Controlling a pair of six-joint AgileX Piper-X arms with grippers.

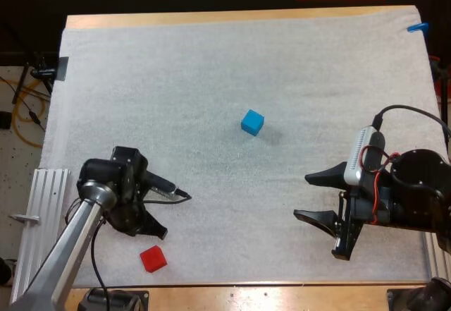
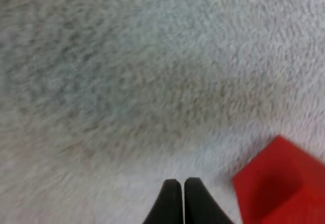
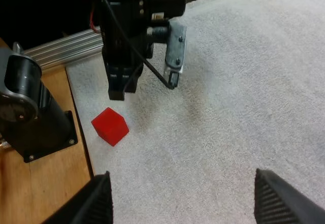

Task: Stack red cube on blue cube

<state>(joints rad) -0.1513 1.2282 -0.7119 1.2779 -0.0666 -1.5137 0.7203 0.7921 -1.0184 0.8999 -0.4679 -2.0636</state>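
A red cube (image 1: 153, 259) lies on the white mat near the front edge, at the left. My left gripper (image 1: 159, 233) hangs just behind it and slightly to its right, fingers shut together with nothing in them. In the left wrist view the touching tips (image 2: 182, 186) hover over bare mat, close beside the red cube (image 2: 279, 183). The blue cube (image 1: 252, 122) sits alone near the mat's middle. My right gripper (image 1: 304, 197) is open at the right side, well away from both cubes. From its wrist view, its fingers (image 3: 96, 198) stand wide apart, facing the red cube (image 3: 110, 126) and my left gripper (image 3: 122, 93).
A ribbed aluminium rail (image 1: 46, 212) lies along the mat's left edge. A black arm base (image 3: 30, 112) stands on the wooden table close to the red cube. The mat's front edge (image 1: 232, 283) runs just in front of the red cube.
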